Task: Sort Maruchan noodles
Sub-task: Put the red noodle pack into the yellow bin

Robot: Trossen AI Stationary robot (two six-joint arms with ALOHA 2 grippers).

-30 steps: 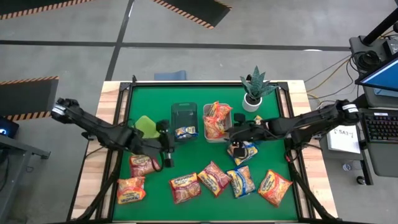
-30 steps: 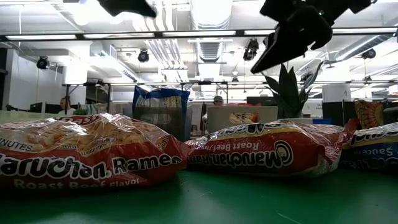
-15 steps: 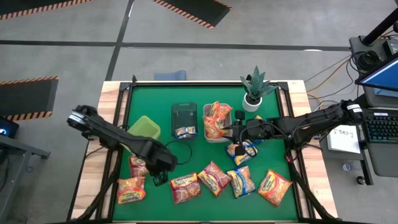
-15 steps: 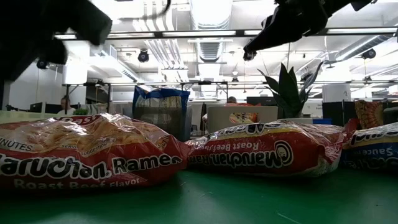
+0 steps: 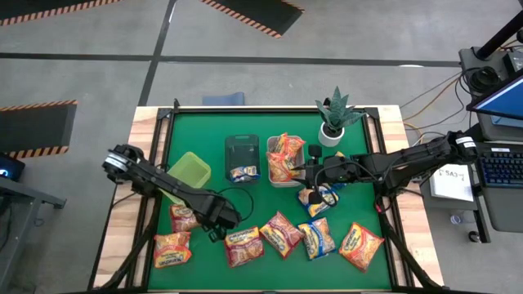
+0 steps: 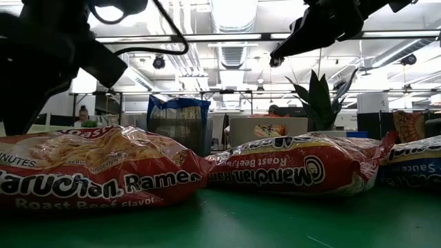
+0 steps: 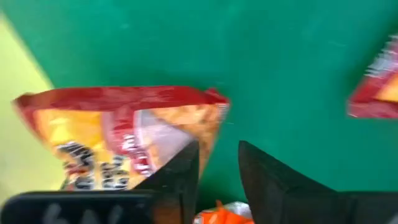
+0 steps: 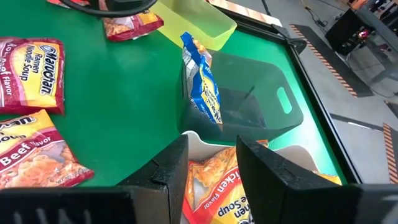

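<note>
Left gripper is positioned low over the green table, between a red Maruchan packet and a red roast beef packet. In the left wrist view its fingers are seen slightly apart with nothing clamped, and a red packet lies just ahead of them.

Right gripper is held above the white bin, beside a blue-and-yellow packet. Its fingers are parted and empty.

One blue packet is propped upright in the dark bin; orange chicken packets are piled in the white bin. The lime bin is seen at the left. Six packets are spread along the near edge of the table, among them an orange one. A potted plant stands at the far edge.
</note>
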